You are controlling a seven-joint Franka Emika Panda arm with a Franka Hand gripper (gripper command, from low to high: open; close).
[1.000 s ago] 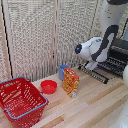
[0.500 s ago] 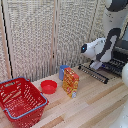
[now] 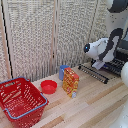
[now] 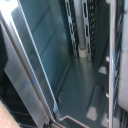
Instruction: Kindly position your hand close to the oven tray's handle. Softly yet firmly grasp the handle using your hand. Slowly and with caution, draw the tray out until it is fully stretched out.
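the oven's open door projects from the oven [image 3: 119, 60] at the exterior view's right, its edge hanging over the wooden counter [image 3: 90, 105]. the hand [image 3: 99, 64] sits low over the door, close to the oven front. the fingers are hidden by the arm; whether they are spread or closed on the handle cannot be told. the wrist view shows only the oven cavity [image 4: 75, 85] and its side rails [image 4: 30, 65]. procedure, as judged: pull straight along the rails, level and slow. avoid twisting, which could jam the tray. the orange box [image 3: 70, 81] stands near the door's front edge; stop short of it.
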